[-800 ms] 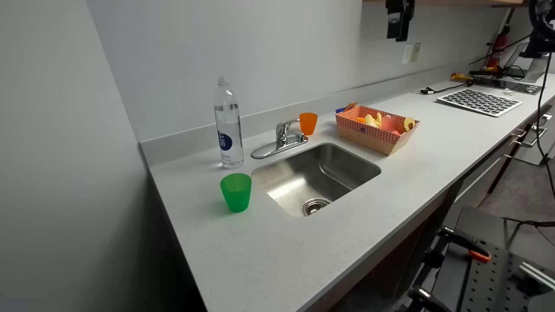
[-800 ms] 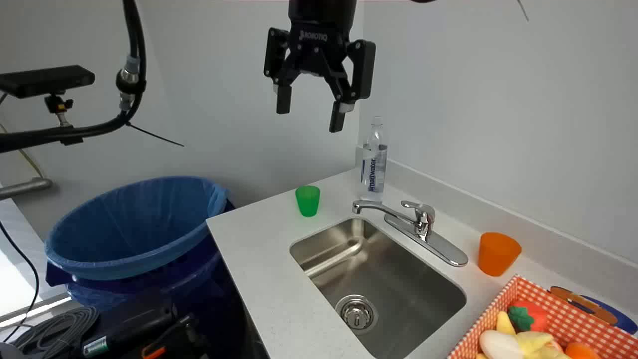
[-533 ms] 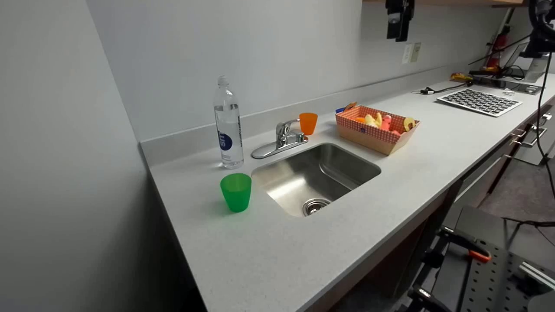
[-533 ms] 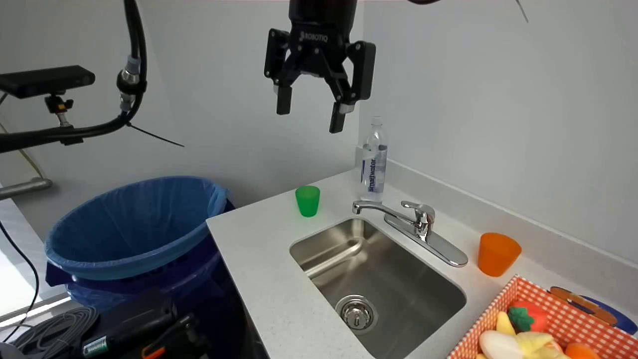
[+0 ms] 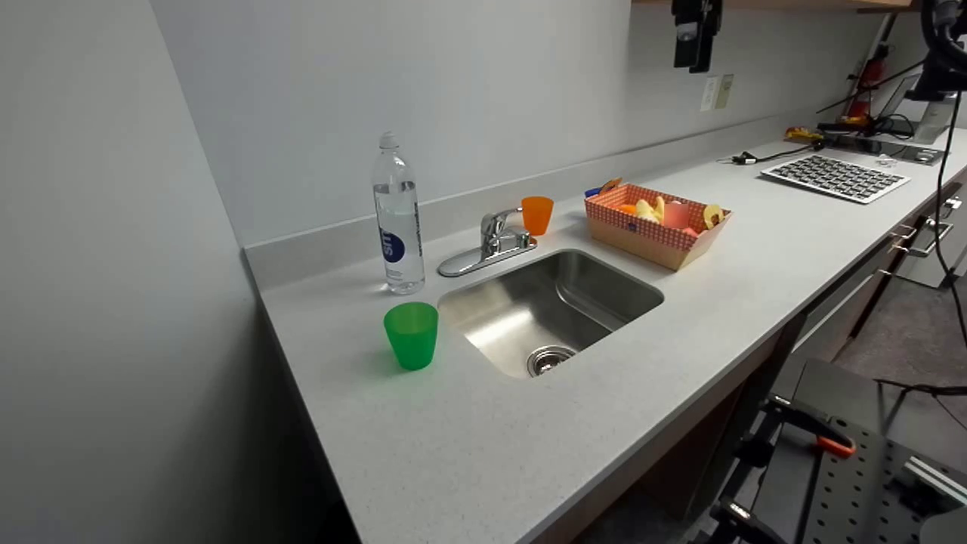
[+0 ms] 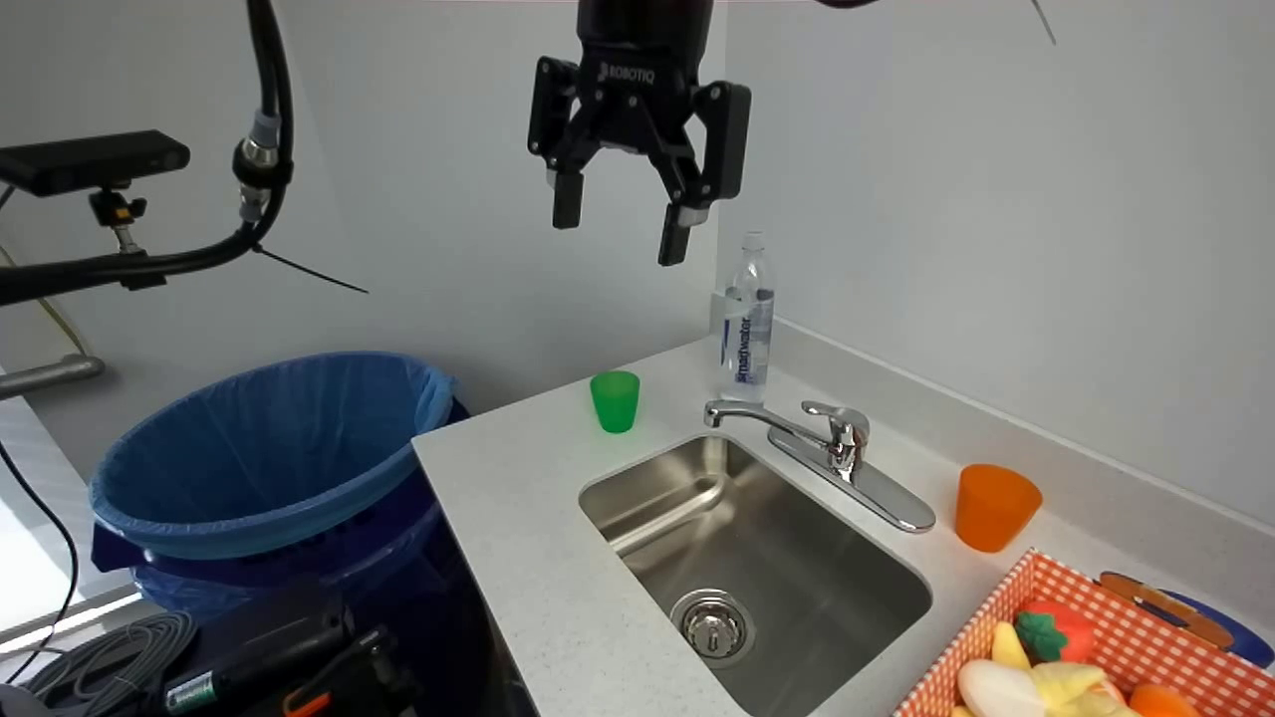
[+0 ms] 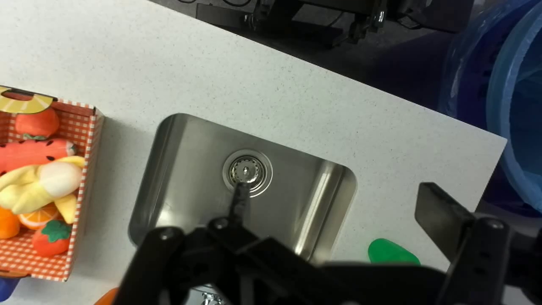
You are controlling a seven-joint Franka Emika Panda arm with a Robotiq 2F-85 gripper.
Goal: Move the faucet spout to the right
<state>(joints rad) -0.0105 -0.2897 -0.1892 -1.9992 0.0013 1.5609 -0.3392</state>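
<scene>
The faucet spout (image 6: 765, 415) is a short chrome arm, also in an exterior view (image 5: 518, 239). It reaches left from the faucet base (image 6: 896, 503) in an exterior view, near the back rim of the steel basin (image 6: 797, 607). In the wrist view only a little of the faucet's chrome (image 7: 208, 299) shows at the bottom edge; the spout is hidden behind the gripper. My gripper (image 6: 620, 242) is open and empty, high above the counter and apart from the spout. Its fingers are spread wide in the wrist view (image 7: 334, 186); it also shows at the top of an exterior view (image 5: 693, 62).
A clear bottle (image 6: 747, 334) stands behind the spout's tip, near the wall corner. A green cup (image 6: 615, 401) is left of the basin. An orange cup (image 6: 996, 508) and a checkered basket (image 6: 1175, 642) of toy food are on the opposite side. A lined bin (image 6: 269, 538) stands beside the counter.
</scene>
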